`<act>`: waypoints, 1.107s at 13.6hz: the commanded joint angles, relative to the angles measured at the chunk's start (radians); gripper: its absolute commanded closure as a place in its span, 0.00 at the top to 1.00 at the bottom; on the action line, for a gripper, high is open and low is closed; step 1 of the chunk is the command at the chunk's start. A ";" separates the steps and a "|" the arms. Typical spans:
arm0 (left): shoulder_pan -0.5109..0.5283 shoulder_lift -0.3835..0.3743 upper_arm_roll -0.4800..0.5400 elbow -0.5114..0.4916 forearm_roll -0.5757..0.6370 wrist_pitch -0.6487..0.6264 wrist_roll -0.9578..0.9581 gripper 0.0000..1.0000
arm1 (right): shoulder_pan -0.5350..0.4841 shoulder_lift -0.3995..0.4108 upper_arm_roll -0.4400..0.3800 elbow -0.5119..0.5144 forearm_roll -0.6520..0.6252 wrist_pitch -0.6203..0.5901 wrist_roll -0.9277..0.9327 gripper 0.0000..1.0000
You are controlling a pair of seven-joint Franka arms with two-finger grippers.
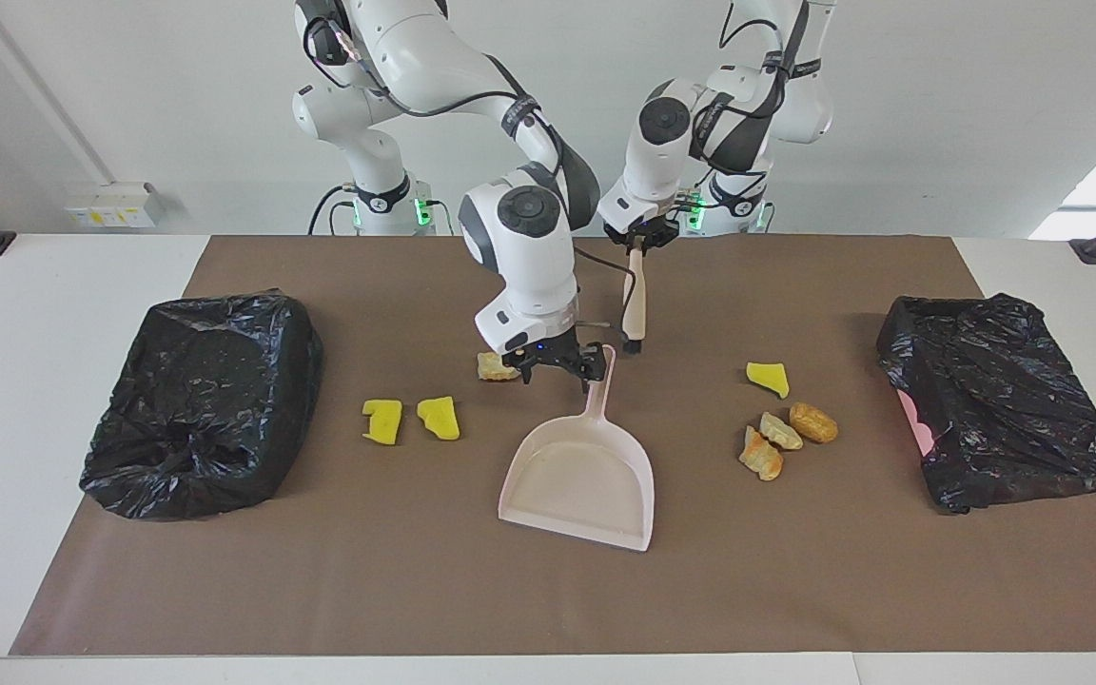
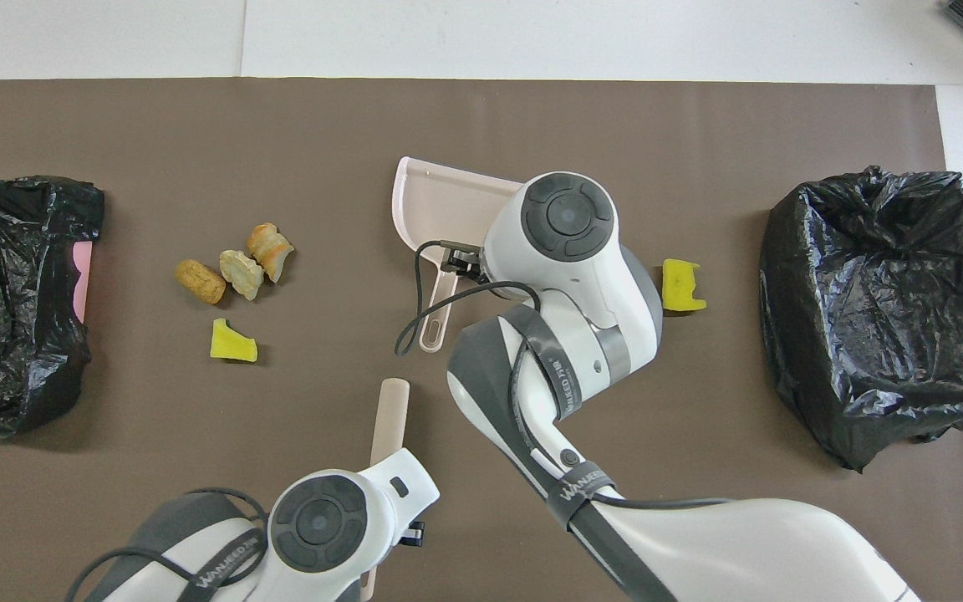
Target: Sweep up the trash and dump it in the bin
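A brown mat (image 1: pixel 548 590) is spread over the table, and on it the largest things are two bins lined with black bags: one bin (image 1: pixel 201 400) at the right arm's end, the other bin (image 1: pixel 1000 400) at the left arm's end. Between them, at the middle, a pale pink dustpan (image 1: pixel 578 480) lies flat, its handle pointing toward the robots.

The right gripper (image 1: pixel 557 366) is lowered at the dustpan's handle with its fingers spread wide; nothing is held by it, and contact with the handle cannot be made out. The left gripper (image 1: pixel 638 236) is closed on the top of a brush (image 1: pixel 633 304), which is hung upright with its dark bristles just above the mat, near the tip of the handle.

The trash is all on the mat, none in the pan. One tan lump (image 1: pixel 494 367) lies just beside the right gripper, and two yellow chunks (image 1: pixel 412 420) lie nearer the right arm's bin. Toward the left arm's end, a yellow chunk (image 1: pixel 768 378) and three brown lumps (image 1: pixel 786 438) are clustered.

The step in hand is judged to be the taking up of the tools: the brush is gripped, the pan is not yet. Next, the right fingers need to be closed squarely on the handle, so that the pan can be steadied while scraps are swept in.
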 commanded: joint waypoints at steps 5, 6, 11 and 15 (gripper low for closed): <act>0.411 -0.038 -0.006 0.151 0.061 -0.176 0.313 0.00 | 0.092 0.067 -0.005 0.026 0.001 0.039 0.098 1.00; 0.446 0.006 -0.006 0.197 0.096 -0.161 0.313 0.00 | 0.100 0.064 -0.007 0.026 -0.009 0.034 0.099 1.00; 0.669 0.268 -0.006 0.510 0.193 -0.150 0.318 0.00 | 0.109 0.062 -0.009 0.026 -0.081 0.033 0.101 0.76; 0.714 0.394 -0.006 0.517 0.244 -0.058 0.325 0.00 | 0.108 0.065 -0.010 0.026 -0.143 0.037 0.104 0.72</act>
